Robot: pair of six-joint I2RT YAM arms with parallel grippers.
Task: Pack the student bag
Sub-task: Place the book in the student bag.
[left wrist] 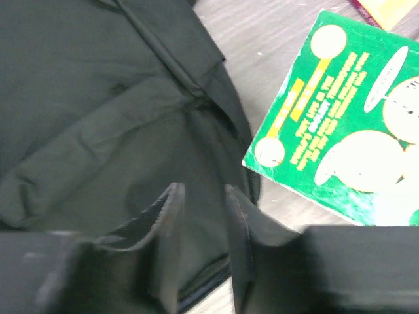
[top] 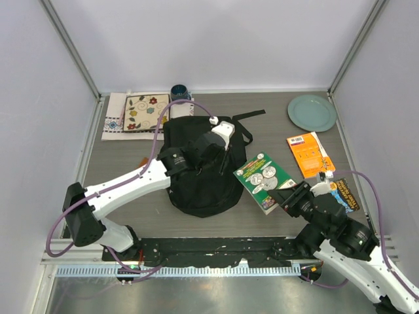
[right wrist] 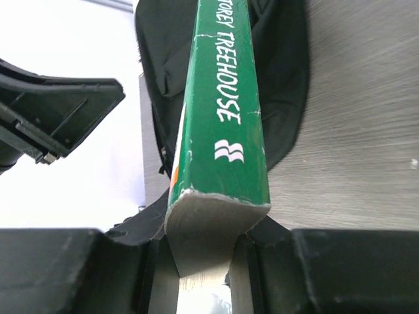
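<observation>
The student bag (top: 200, 180), black and soft, lies in the middle of the table. My left gripper (top: 213, 154) hovers over its right part. In the left wrist view its fingers (left wrist: 201, 190) stand a little apart with nothing between them, above the bag's fabric (left wrist: 98, 98). A green book (top: 264, 182) sits tilted just right of the bag, and my right gripper (top: 291, 194) is shut on its near corner. The right wrist view shows the jaws (right wrist: 200, 248) clamping the book's page edge, its green spine (right wrist: 226, 98) pointing toward the bag (right wrist: 281, 78).
An orange book (top: 309, 154) and a black-and-yellow packet (top: 345, 194) lie at the right. A teal plate (top: 311, 112) is at the back right. A floral-patterned square (top: 145, 112) on a cloth and a blue cup (top: 180, 91) are at the back left.
</observation>
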